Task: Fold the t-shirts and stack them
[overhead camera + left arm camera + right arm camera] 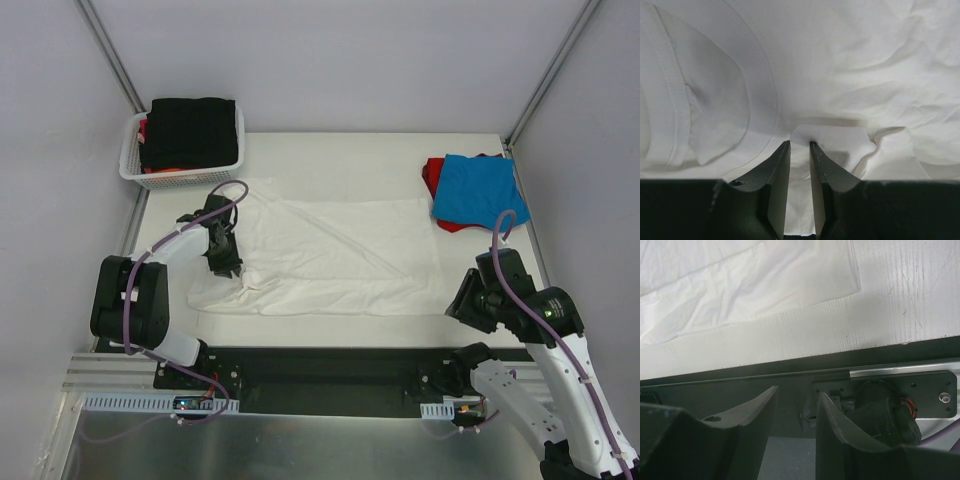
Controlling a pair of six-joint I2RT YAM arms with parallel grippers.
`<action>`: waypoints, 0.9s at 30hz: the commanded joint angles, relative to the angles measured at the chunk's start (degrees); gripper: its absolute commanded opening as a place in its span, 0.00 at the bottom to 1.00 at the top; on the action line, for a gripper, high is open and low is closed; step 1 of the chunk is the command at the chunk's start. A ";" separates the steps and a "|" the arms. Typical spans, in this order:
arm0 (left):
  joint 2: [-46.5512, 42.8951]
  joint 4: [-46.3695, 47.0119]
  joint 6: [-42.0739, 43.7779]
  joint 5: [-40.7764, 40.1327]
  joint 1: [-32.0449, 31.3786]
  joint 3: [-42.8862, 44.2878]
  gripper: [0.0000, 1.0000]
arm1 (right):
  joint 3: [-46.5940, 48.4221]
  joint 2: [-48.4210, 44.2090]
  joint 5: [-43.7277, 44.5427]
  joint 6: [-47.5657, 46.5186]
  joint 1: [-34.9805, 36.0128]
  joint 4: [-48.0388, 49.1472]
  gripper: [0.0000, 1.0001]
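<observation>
A large white t-shirt point(330, 255) lies spread across the middle of the table, wrinkled and with one flap folded over. My left gripper point(222, 262) is down on its left end. In the left wrist view the left gripper point(800, 144) has its jaws drawn narrow, with a puckered fold of the white t-shirt point(850, 60) not yet pinched between them, near the collar seam. My right gripper point(462, 305) hovers off the shirt's near right corner. In the right wrist view the right gripper point(797, 392) stands open with nothing in it, and the white t-shirt point(740, 285) lies beyond it.
A blue t-shirt point(478, 190) lies on a red one point(432, 175) at the table's back right. A white lattice basket point(180, 178) at the back left holds black t-shirts point(190, 130). A black rail point(320, 365) runs along the near table edge.
</observation>
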 commanded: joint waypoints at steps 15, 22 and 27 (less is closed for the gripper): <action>3.05 0.60 2.92 1.94 0.09 2.90 0.32 | 3.08 0.27 1.05 0.09 0.26 -5.66 0.41; 5.17 2.09 1.25 3.11 0.09 2.91 0.31 | 4.31 0.27 1.76 -0.70 0.26 -7.16 0.41; 6.49 2.79 1.51 3.82 0.09 3.08 0.31 | 4.13 -0.08 1.76 -0.70 0.26 -7.24 0.41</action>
